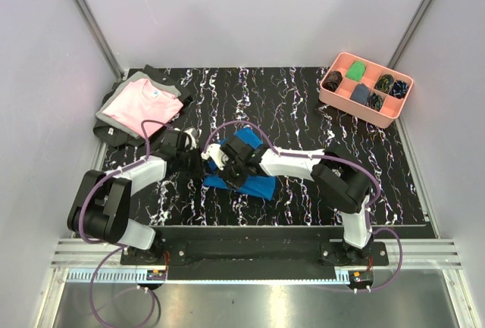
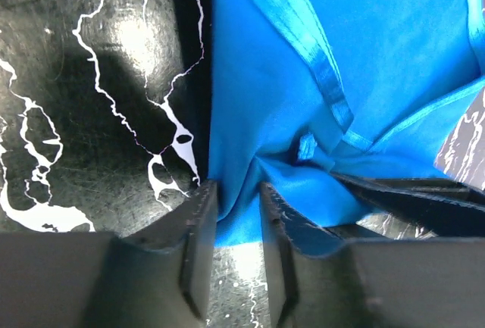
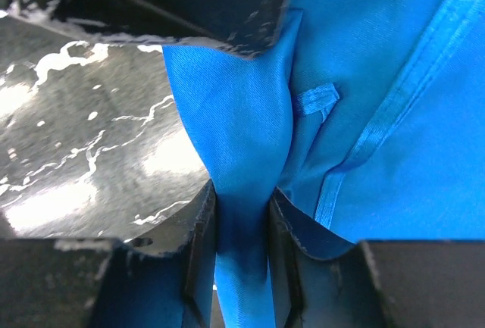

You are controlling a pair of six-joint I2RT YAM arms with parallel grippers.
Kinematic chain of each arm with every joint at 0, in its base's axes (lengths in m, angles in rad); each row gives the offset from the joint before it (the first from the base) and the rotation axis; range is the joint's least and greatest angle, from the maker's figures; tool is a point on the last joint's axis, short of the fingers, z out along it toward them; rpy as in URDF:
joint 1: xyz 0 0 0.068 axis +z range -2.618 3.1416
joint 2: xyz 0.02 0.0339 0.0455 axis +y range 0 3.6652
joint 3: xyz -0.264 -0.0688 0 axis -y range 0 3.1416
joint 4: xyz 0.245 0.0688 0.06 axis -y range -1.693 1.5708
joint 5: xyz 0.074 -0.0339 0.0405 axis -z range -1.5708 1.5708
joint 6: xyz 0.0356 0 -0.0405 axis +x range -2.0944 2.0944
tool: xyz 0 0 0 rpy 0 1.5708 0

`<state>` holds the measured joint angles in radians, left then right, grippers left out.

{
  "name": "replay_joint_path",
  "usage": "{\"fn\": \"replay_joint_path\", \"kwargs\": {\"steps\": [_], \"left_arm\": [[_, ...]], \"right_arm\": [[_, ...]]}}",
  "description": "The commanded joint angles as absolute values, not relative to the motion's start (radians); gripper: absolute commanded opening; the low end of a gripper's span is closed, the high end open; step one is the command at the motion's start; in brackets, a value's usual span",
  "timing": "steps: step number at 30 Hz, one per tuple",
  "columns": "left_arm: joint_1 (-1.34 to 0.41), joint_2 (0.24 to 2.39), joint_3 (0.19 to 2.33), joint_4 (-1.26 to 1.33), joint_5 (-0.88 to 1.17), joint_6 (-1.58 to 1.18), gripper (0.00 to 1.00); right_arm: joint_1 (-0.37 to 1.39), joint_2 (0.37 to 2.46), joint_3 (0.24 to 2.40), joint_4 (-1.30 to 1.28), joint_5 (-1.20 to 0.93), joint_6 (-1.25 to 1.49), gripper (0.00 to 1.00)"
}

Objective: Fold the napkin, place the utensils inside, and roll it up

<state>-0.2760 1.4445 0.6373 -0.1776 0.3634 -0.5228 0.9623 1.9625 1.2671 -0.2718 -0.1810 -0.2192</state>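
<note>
The royal-blue napkin (image 1: 256, 186) lies bunched near the middle of the table, under both wrists. In the left wrist view the napkin (image 2: 318, 55) shows a hemmed edge and folds. My left gripper (image 2: 239, 195) stands open at its left edge, a corner of cloth reaching between the fingertips and bare table showing in the gap behind. In the right wrist view a ridge of napkin (image 3: 235, 139) runs into my right gripper (image 3: 242, 210), whose jaws press it from both sides. From above, the left gripper (image 1: 197, 163) and right gripper (image 1: 224, 163) nearly meet. The utensils are out of view.
A pink folded shirt (image 1: 144, 104) with grey trim lies at the back left corner. A salmon tray (image 1: 341, 99) with small cloth bundles stands at the back right. The black marbled mat (image 1: 318, 127) covers the table. Cables loop over both arms.
</note>
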Motion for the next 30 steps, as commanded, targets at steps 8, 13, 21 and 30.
{"fn": "replay_joint_path", "kwargs": {"steps": [8, 13, 21, 30], "left_arm": [[-0.25, 1.318, 0.598, -0.123, 0.363, -0.509, 0.44], [-0.252, 1.319, 0.555, -0.077, 0.414, -0.537, 0.48], [-0.252, 1.259, 0.485, -0.095, 0.357, -0.561, 0.62], [-0.252, 1.281, 0.451, -0.032, 0.419, -0.577, 0.54]], "right_arm": [[0.959, 2.042, 1.31, -0.48, -0.37, -0.166, 0.32], [0.95, 2.063, 1.331, -0.48, -0.376, -0.166, 0.33], [0.925, 2.08, 1.344, -0.48, -0.4, -0.164, 0.33], [0.908, 2.094, 1.347, -0.482, -0.454, -0.167, 0.33]]}}
